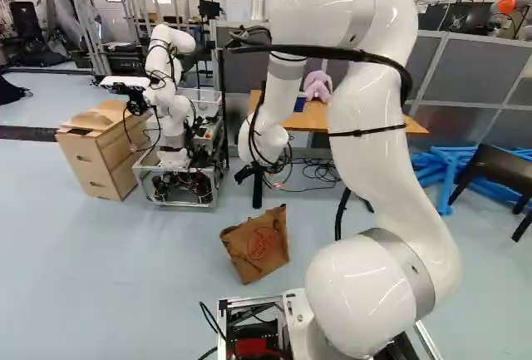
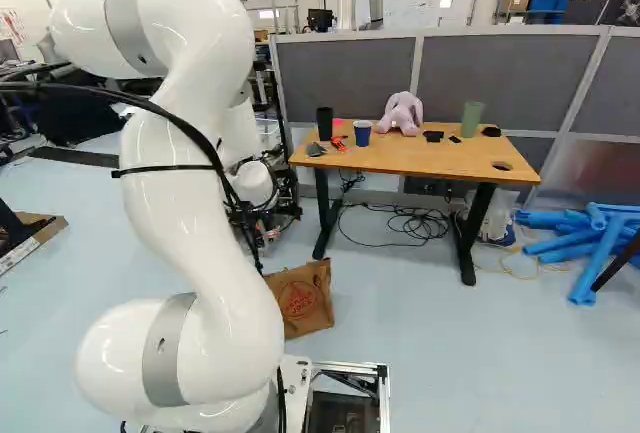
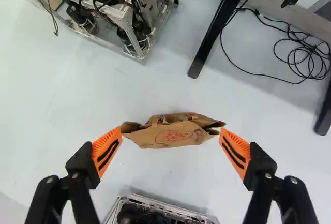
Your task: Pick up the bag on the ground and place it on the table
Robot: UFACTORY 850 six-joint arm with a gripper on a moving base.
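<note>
Across pale blue floor (image 1: 141, 277), lower middle of left base view: one brown bag (image 1: 256, 248). Upper right of right base view: one wooden table (image 2: 430, 158), two black legs (image 2: 477, 233), grey partition (image 2: 345, 78) behind. My gripper (image 1: 253, 175) spread wide, bag ahead.

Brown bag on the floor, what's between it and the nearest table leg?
In the wrist view, only bare floor lies between the bag and that black table leg.

The brown bag (image 2: 305, 303) sits on the floor (image 2: 520, 363) near the wooden-topped table (image 2: 440, 159).
</note>
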